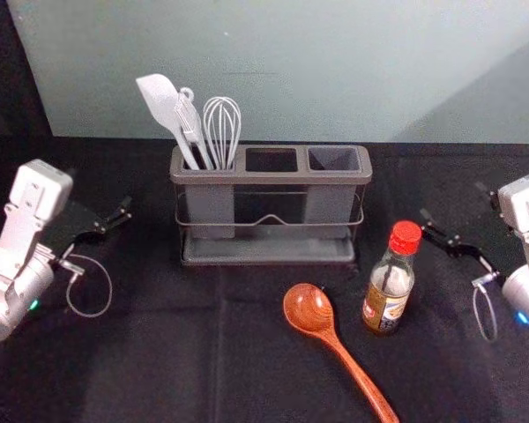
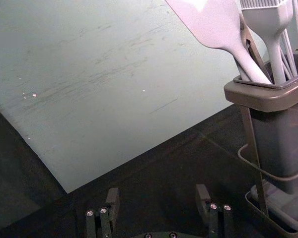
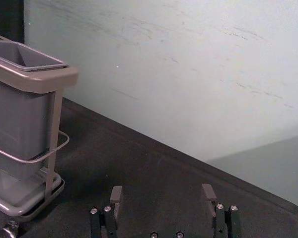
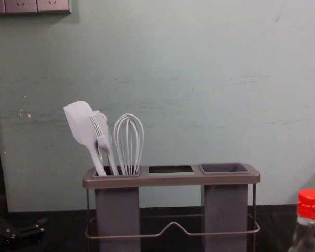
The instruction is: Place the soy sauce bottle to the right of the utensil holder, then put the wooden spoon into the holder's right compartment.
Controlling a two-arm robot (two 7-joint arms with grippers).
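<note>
At the far left in the head view, the left gripper [image 1: 100, 189] hangs beside the holder, well apart from it, pincer spread wide with nothing between its fingers.

Next comes the grey-brown, wire-framed utensil holder [image 1: 269, 261], its three compartments in a row. Its left compartment carries a pale, flat-bladed spatula [image 1: 161, 104], a pale, slotted, fork-like utensil [image 4: 101, 131] and a pale wire whisk [image 1: 222, 128]. The right compartment [image 1: 333, 159] has a grey plastic liner.

In front of the holder lies the reddish-brown wooden spoon [image 1: 309, 308], its bowl nearest the holder and its handle slanting right towards the near edge.

Right of the spoon's bowl, the clear glass soy sauce bottle with red cap and printed label [image 1: 388, 295] stands upright, nearer than the holder's right end.

Farthest right, the right gripper [image 1: 454, 203] hangs beyond the bottle, also empty and wide open.
</note>
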